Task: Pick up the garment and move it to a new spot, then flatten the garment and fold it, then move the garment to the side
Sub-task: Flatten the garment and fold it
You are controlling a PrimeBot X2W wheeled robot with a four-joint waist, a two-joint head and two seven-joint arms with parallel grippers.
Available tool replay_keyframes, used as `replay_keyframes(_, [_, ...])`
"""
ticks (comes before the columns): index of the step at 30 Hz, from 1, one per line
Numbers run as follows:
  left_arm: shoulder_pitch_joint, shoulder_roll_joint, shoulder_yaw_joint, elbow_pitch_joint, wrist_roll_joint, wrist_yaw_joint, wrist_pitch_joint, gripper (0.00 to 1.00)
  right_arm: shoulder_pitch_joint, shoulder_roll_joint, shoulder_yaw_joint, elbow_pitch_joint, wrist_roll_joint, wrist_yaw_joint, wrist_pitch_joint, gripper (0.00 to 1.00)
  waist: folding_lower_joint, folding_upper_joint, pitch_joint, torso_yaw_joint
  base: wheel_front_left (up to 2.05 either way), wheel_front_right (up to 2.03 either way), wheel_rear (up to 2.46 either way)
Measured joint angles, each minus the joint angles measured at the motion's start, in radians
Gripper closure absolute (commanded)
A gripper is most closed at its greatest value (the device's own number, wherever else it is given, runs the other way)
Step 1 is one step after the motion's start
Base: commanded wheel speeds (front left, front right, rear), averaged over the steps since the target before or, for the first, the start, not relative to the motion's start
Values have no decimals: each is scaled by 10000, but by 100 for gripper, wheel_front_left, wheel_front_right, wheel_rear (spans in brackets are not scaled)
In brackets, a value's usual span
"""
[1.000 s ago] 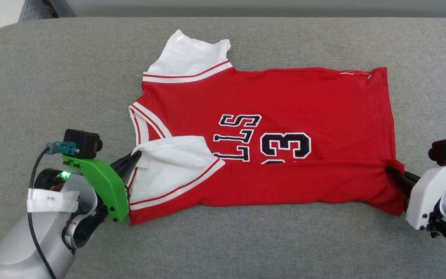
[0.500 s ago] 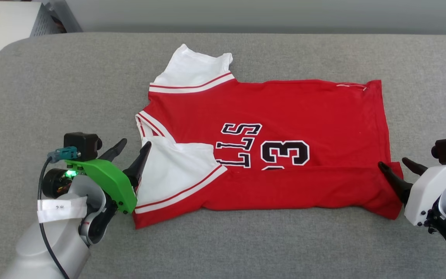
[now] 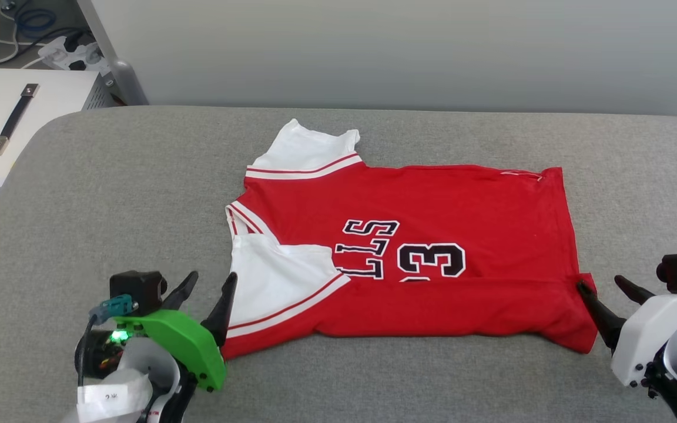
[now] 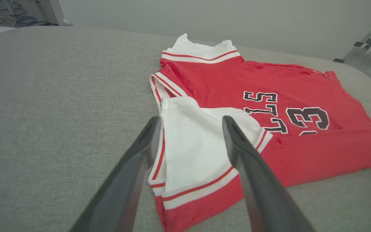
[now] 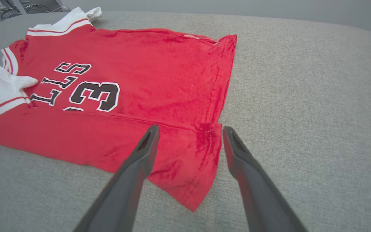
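The garment (image 3: 409, 252) is lying flat in the middle of a grey padded surface (image 3: 109, 194), with its collar pointing toward the robot's left and its hem toward the robot's right. Its near long edge is lying folded up over the body, so a red band is covering the lower part of the black, white-outlined lettering (image 3: 368, 249) and of the numeral (image 3: 432, 259). The near white sleeve (image 3: 274, 282) is lying folded inward onto the chest, while the far white sleeve (image 3: 303, 153) is sticking out toward the back of the surface. The left gripper (image 3: 213, 276) is sitting just beside the near sleeve with its two dark fingers standing wide apart and gripping nothing; in the left wrist view the sleeve's striped edge is showing between them, and whether either finger is touching the cloth cannot be told. The right gripper (image 3: 599, 282) is sitting at the near hem corner, its fingers likewise spread apart and empty, with the inner one lying over the red corner and the outer one over bare grey fabric. Past the surface's far left corner a white box with a dark handle (image 3: 15, 117) is standing, and cables (image 3: 27, 23) are trailing on the floor behind it, beside a pale wall (image 3: 374, 53).
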Motion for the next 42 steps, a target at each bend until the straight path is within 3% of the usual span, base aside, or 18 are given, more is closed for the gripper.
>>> replay_keyframes(7, [809, 477, -282, -1014, -88, 986, 1436, 0, 1053, 1076, -1195, -1244, -1120, -2, 1636, 0, 0, 0, 140, -45, 0, 0, 0])
replay_keyframes(14, [869, 523, -355, -1195, -311, 1806, 2309, 0, 1333, 1852, -1695, -2360, -1649, -2, 2522, 0, 0, 0, 444, -139, 0, 0, 0])
replay_keyframes(23, [732, 451, -339, -430, -301, 2094, 2529, 0, 1369, 2113, -1873, -2888, -1904, -2, 2838, 0, 0, 0, 1118, -310, 0, 0, 0])
replay_keyframes(32, [275, 244, -232, 244, -364, 1891, 2378, 0, 1338, 2148, -1831, -3110, -2021, -2, 2800, 0, 0, 0, 1807, -474, 0, 0, 0])
replay_keyframes(33, [216, 247, -240, 297, -403, 1795, 2431, 31, 1330, 2151, -1835, -3110, -2029, -2, 2800, 0, 0, 0, 1876, -488, 0, 0, 0])
replay_keyframes(34, [157, 253, -259, 324, -443, 1701, 2537, 75, 1310, 2157, -1837, -3108, -2052, -2, 2800, 0, 0, 0, 1934, -500, 0, 0, 0])
replay_keyframes(35, [123, 261, -276, 336, -460, 1626, 2629, 100, 1290, 2159, -1839, -3104, -2077, -2, 2800, 0, 0, 0, 1975, -509, 0, 0, 0])
replay_keyframes(42, [-42, 253, -284, 466, -568, 1271, 2721, 100, 1254, 2201, -2004, -2736, -2408, -2, 2823, 0, 0, 0, 1836, -451, 0, 0, 0])
